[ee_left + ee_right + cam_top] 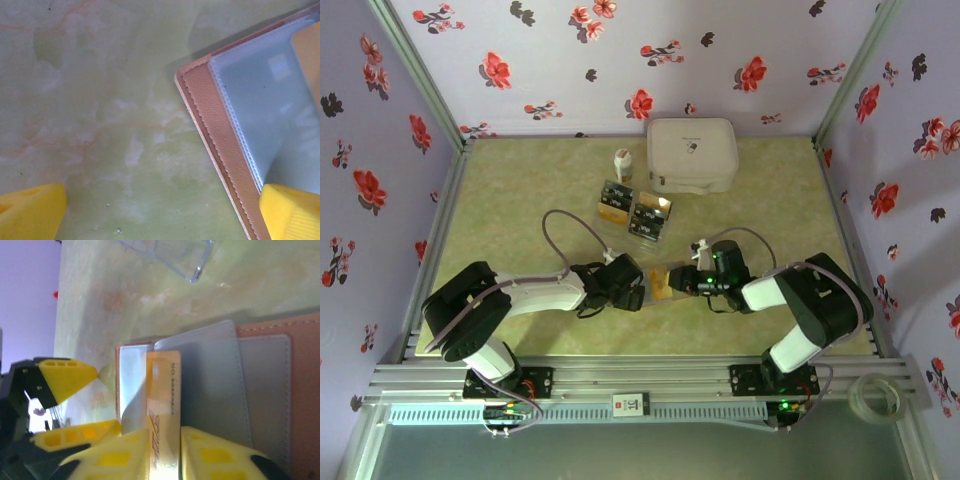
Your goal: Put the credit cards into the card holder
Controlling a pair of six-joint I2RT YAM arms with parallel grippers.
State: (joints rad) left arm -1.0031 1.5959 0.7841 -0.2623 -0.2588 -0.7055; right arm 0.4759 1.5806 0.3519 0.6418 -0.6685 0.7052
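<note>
Green tabletop (520, 190), card holder (217, 145) cropped, gold card (162, 390) half-hidden

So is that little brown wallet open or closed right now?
Open. The card holder lies unfolded, its grey inner pockets facing up, and the right gripper's fingers are parted around a gold credit card lying on them.

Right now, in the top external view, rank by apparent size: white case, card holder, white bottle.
1. white case, clearly largest.
2. card holder, though partly covered.
3. white bottle.
</note>
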